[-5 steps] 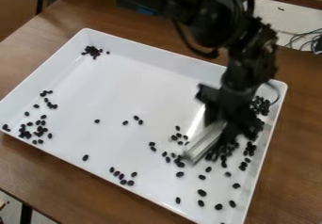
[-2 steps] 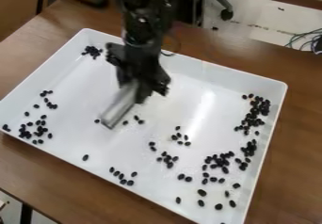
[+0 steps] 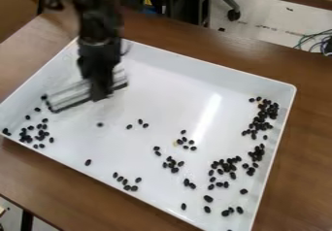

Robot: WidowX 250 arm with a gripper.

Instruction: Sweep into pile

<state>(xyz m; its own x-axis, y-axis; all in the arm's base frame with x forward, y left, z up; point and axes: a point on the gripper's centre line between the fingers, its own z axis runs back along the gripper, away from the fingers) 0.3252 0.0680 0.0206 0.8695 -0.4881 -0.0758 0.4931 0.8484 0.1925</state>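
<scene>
The black gripper (image 3: 99, 93) hangs over the left part of the white tray (image 3: 156, 89), pointing down. It holds a pale, flat sweeping tool (image 3: 70, 95) with a dark lower edge, which extends left and right of it. Dark beans (image 3: 40, 134) are scattered by the tray's left corner, just below the tool. A single bean (image 3: 100, 124) lies below the gripper. Small groups of beans (image 3: 172, 164) dot the middle and the front edge. The densest beans (image 3: 260, 121) lie along the right side, with another cluster (image 3: 224, 168) nearer the front right.
The tray stands on a brown wooden table (image 3: 194, 36), and its raised rim (image 3: 201, 65) runs all around. Behind the table are a chair leg with a caster (image 3: 233, 15) and cables (image 3: 314, 41) on the floor.
The gripper has moved from the tray's right side to its left with the tool, which has turned to lie more crosswise. The clusters at right have come into view, and a few beans near them have shifted.
</scene>
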